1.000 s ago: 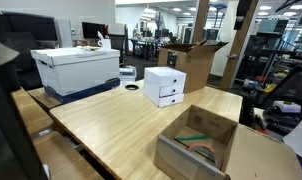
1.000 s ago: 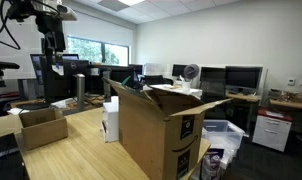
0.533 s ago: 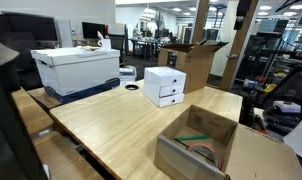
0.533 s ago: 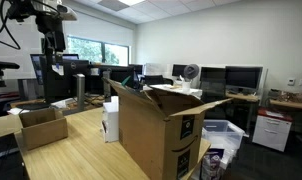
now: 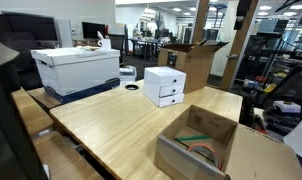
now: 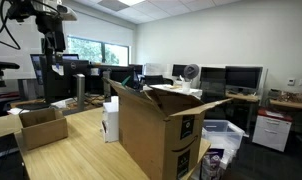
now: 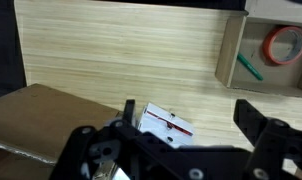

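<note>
The hand (image 7: 184,108) hangs released and empty high over the desk (image 7: 111,50); a tape roll (image 7: 271,45) lies inside the open cardboard box (image 7: 228,55), probably kept from rolling off.

The counter (image 7: 111,50) beneath the end effector (image 7: 189,118) looks like pale wood grain, smooth and matt. The end effector itself looks like matt black plastic. Just under it sits a smooth white drawer unit (image 7: 166,124). Farther off, a matt brown cardboard box (image 7: 229,55) holds a glossy red tape roll (image 7: 286,43).
</note>
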Robot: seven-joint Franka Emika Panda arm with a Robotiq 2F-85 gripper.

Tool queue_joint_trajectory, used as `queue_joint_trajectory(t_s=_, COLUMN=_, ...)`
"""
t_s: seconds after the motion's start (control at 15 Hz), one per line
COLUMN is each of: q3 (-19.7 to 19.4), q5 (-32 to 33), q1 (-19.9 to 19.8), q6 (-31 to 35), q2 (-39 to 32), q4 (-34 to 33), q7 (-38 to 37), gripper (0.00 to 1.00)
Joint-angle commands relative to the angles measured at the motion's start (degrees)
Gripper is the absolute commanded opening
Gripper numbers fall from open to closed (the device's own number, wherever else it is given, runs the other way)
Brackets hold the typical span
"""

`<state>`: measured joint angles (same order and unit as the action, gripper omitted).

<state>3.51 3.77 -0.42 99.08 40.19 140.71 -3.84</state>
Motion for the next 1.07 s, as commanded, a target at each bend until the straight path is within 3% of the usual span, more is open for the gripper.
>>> queue_joint_trajectory(t_s=0.0, q3=-0.2, q5=0.3, q1=0.3, q6=-0.3, q2=-0.1, q4=-0.2, q7=-0.2, gripper=1.00)
queue_joint_trajectory(t_s=0.33, q3=-0.3, q5=0.6, q1=0.9, q6=2.1, q2=-0.1, q4=-0.2, q7=1.0, gripper=1.00)
queue_joint_trajectory(t_s=1.0, q3=1.3, q5=-1.2, q1=5.9, q6=4.6, q2=-0.9, q4=-0.1, q7=2.0, gripper=1.00)
